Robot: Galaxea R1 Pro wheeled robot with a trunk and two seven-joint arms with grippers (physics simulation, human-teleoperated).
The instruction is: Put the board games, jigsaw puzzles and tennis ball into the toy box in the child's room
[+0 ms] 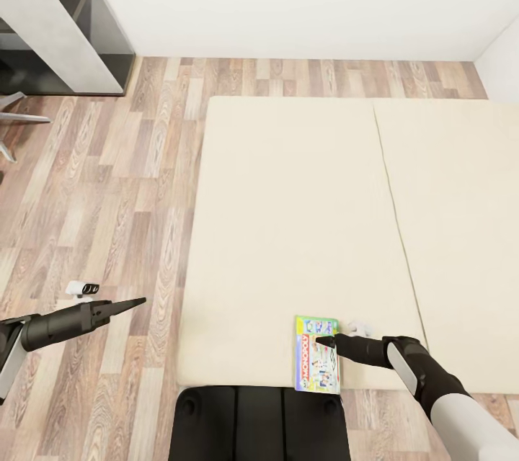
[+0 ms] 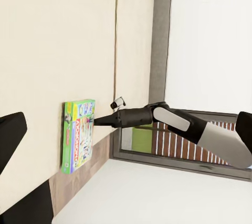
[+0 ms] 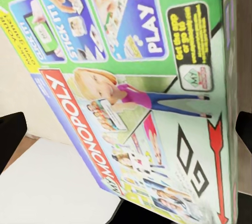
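One board game (image 1: 317, 353), a flat green Monopoly box, lies on the beige bed (image 1: 288, 194) right at its near edge. My right gripper (image 1: 326, 339) is open just over the box's top face. In the right wrist view the printed cover (image 3: 136, 92) is close up, with one finger (image 3: 10, 137) at each side and nothing gripped. From the left wrist view the box (image 2: 77, 134) and the right gripper (image 2: 97, 121) are seen side-on. My left gripper (image 1: 140, 300) hangs open over the floor, left of the bed. The toy box, jigsaw puzzles and tennis ball are out of view.
The mattress has a seam (image 1: 393, 216) running away from me. Wood-plank floor (image 1: 108, 194) lies left of the bed. A grey shelf unit (image 1: 65, 21) stands at the far left against the white wall, with chair legs (image 1: 14, 119) beside it. My dark base (image 1: 259, 421) touches the bed's edge.
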